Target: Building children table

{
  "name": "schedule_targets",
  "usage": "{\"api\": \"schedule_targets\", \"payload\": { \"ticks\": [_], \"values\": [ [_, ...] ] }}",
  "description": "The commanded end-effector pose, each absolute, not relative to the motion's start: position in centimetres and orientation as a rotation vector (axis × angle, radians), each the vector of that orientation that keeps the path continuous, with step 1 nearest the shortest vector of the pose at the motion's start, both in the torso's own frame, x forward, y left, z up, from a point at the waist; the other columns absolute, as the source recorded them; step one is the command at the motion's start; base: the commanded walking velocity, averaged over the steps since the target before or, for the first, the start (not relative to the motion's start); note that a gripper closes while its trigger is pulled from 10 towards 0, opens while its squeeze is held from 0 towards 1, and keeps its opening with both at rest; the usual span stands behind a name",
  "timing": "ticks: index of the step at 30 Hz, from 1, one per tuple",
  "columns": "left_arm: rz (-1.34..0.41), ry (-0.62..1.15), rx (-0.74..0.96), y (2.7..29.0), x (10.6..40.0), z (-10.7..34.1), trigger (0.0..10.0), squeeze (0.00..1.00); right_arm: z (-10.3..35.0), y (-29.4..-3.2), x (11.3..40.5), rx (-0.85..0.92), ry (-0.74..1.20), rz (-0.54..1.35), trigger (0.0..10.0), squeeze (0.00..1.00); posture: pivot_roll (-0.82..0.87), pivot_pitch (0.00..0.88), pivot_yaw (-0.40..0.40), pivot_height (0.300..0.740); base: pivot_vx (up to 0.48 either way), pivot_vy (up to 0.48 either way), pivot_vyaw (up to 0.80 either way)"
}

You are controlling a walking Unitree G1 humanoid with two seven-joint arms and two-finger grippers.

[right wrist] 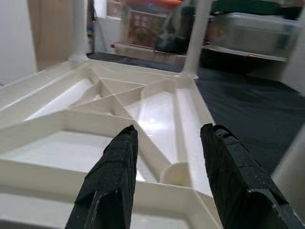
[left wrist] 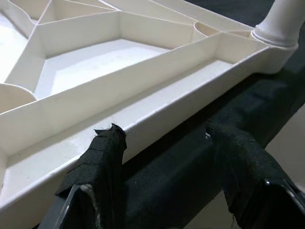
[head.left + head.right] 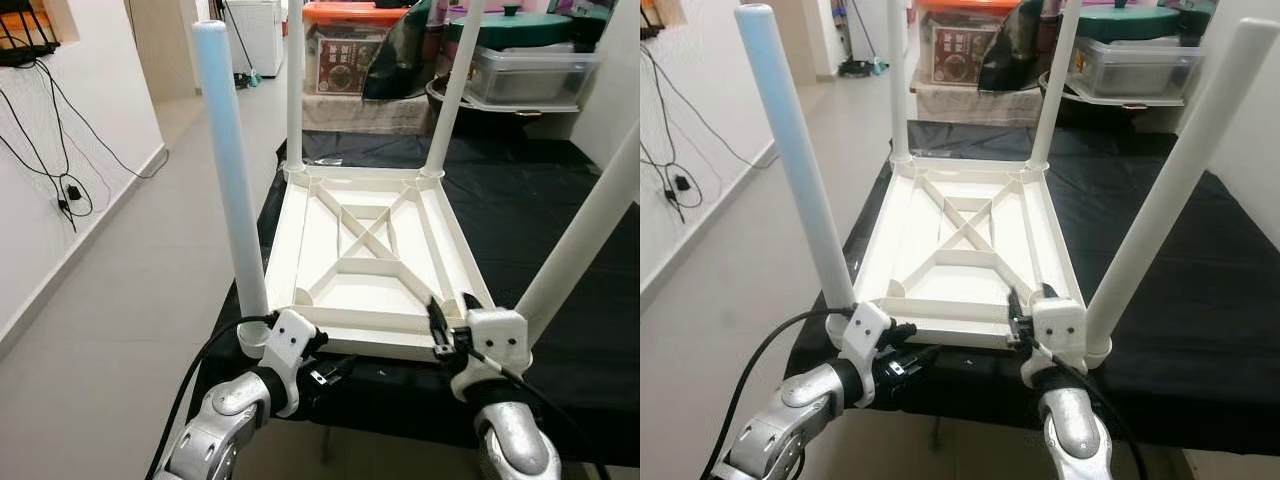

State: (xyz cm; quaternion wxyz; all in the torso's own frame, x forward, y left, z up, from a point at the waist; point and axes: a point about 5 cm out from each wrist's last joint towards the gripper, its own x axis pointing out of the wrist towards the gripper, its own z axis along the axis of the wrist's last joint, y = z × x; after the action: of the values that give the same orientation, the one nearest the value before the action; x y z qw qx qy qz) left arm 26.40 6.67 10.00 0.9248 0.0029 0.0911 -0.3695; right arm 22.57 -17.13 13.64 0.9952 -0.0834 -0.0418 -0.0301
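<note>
Now – upturned table (image 3: 365, 255) on black cloth (image 3: 560, 210) | left hand (image 2: 167, 162), right hand (image 1: 167, 157) – both open, empty | bins (image 3: 525, 70) behind

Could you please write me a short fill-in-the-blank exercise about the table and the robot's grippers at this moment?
1. The white table top lies upside down on a ____ cloth.
2. ____ legs stand up from the top, among them the near left leg.
3. The fingers of the left gripper stand ____, by the top's near edge.
4. The right gripper hovers over the top's near ____ corner.

Missing words: black; four; open; right
</note>
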Motion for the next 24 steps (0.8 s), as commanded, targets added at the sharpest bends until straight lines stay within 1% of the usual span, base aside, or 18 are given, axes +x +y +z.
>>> {"api": "schedule_targets", "payload": {
  "ticks": [1,3,7,11,16,19,21,22,24],
  "values": [
    [-0.751,0.179,0.03,6.7,26.6,9.9,10.0,0.0,13.6,-16.8,22.3,-0.166,-0.095,-0.064,10.0,0.0,0.15,0.0,-0.014,0.74,0.0,-0.48,0.0],
    [-0.749,0.177,0.034,6.7,26.7,9.8,10.0,0.0,13.4,-16.5,22.2,-0.161,-0.092,-0.051,10.0,0.0,0.16,0.0,-0.019,0.74,0.0,-0.48,0.0],
    [-0.748,0.181,0.033,6.6,26.7,9.6,10.0,0.0,12.9,-15.0,22.1,-0.092,-0.083,0.087,10.0,0.0,0.16,0.0,-0.026,0.74,0.0,-0.45,0.0],
    [-0.741,0.186,0.015,6.6,26.7,9.4,10.0,0.0,12.8,-13.5,21.6,-0.028,-0.062,0.245,10.0,0.0,0.16,0.0,-0.026,0.74,0.0,0.0,0.0],
    [-0.742,0.183,0.018,6.6,26.7,9.4,10.0,0.0,12.9,-12.8,21.3,-0.012,-0.057,0.302,10.0,0.0,0.16,0.0,-0.027,0.74,0.0,0.0,0.0],
    [-0.746,0.183,0.011,6.5,26.8,9.4,10.0,0.0,13.8,-11.9,20.5,-0.029,-0.104,0.384,10.0,0.0,0.15,0.0,-0.026,0.74,0.0,0.0,0.0],
    [-0.747,0.183,0.01,6.5,26.8,9.4,10.0,0.0,14.0,-11.8,20.4,-0.036,-0.108,0.393,10.0,0.0,0.15,0.0,-0.026,0.74,0.0,0.0,0.0],
    [-0.746,0.182,0.009,6.5,26.8,9.4,10.0,0.0,14.1,-11.9,20.2,-0.047,-0.119,0.388,10.0,1.0,0.15,0.0,-0.026,0.74,0.0,0.0,0.0],
    [-0.743,0.181,0.006,6.5,26.9,9.4,10.0,0.0,14.6,-12.8,20.2,-0.089,-0.164,0.31,10.0,1.0,0.15,0.0,-0.026,0.74,0.0,0.0,0.0]
  ]
}}
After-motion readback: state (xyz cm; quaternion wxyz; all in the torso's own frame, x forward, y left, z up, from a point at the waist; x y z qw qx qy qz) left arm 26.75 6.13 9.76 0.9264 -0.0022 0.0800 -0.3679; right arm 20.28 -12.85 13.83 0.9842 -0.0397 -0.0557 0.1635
